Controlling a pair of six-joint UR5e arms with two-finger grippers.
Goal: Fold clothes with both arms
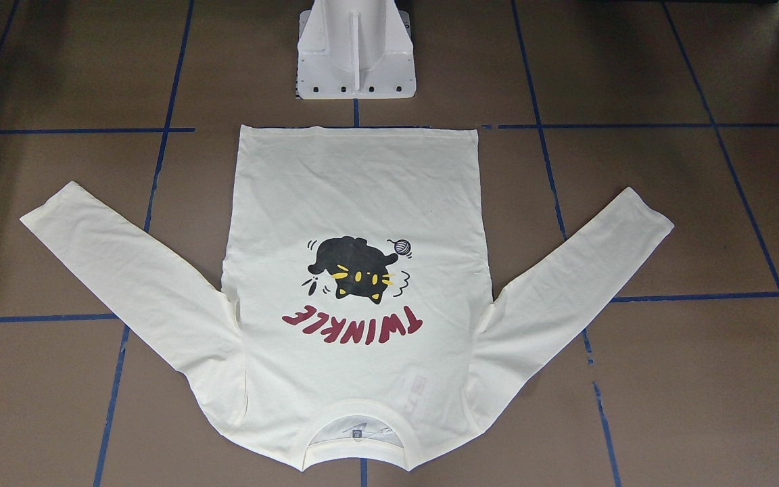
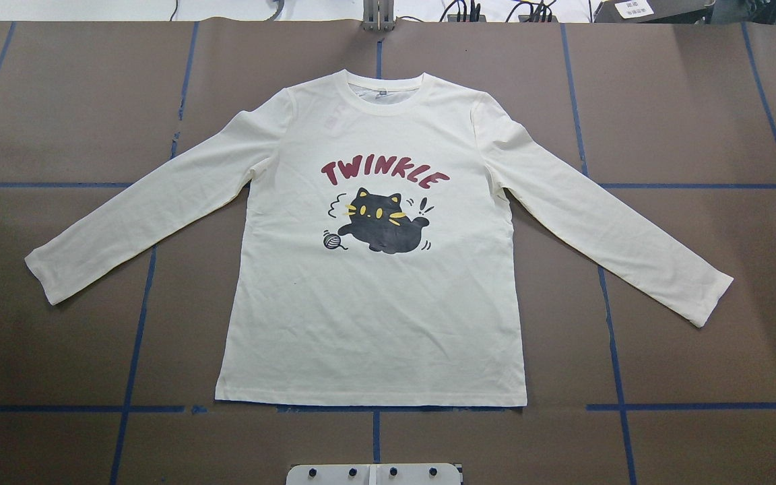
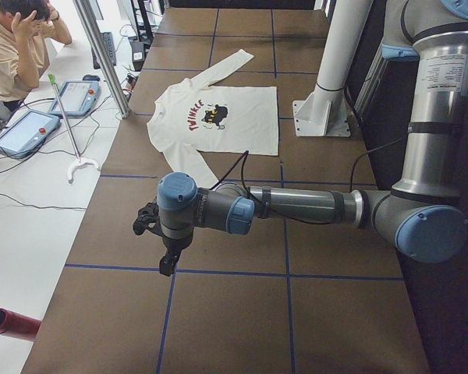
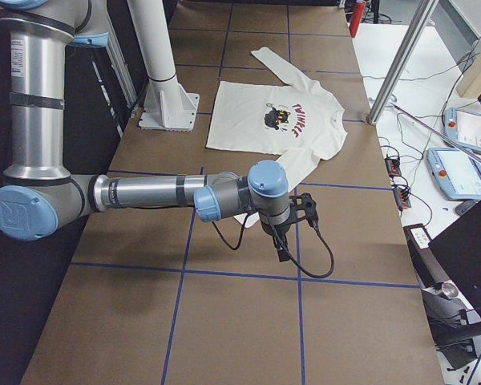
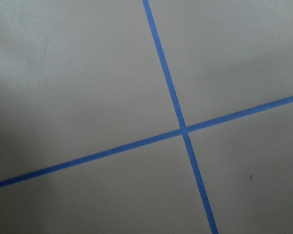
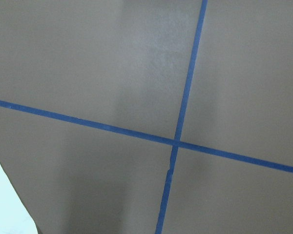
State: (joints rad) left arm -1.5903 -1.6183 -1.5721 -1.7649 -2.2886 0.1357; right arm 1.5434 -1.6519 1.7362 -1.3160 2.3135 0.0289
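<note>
**Table** point(image 2: 58, 101): brown surface, marked into squares by blue tape lines point(image 2: 44, 184).

**Left arm** point(image 3: 296, 206): stretched out low over the table's left end, well apart from the shirt.

**Left gripper** point(image 3: 146, 220): black, hanging above bare table. It appears only from the side, so I cannot tell whether the fingers are wide or narrow. It holds nothing that shows. The left wrist view shows only a tape crossing point(image 5: 183, 130).

**T-shirt** point(image 2: 374, 289): cream, long-sleeved, lying flat and print-up in the middle of the table.
- Collar point(image 2: 382, 94) at the far side.
- Hem point(image 2: 368, 403) at the near side, along a tape line, just beyond the white pedestal base point(image 2: 373, 473).
- Left sleeve point(image 2: 139, 215) spread outward and slanting nearer toward its cuff.
- Right sleeve point(image 2: 610, 222) spread likewise on the other side.
- Dark red lettering point(image 2: 384, 176) across the chest.
- Black cat point(image 2: 381, 225) below the lettering.
- Yarn ball point(image 2: 329, 240) just left of the cat.

**Right arm** point(image 4: 144, 192): stretched out low over the table's right end, well apart from the shirt.

**Right gripper** point(image 4: 278, 240): black, above bare table. It too is seen only from the side, so I cannot tell the finger spacing. The right wrist view shows another tape crossing point(image 6: 176, 142).
</note>
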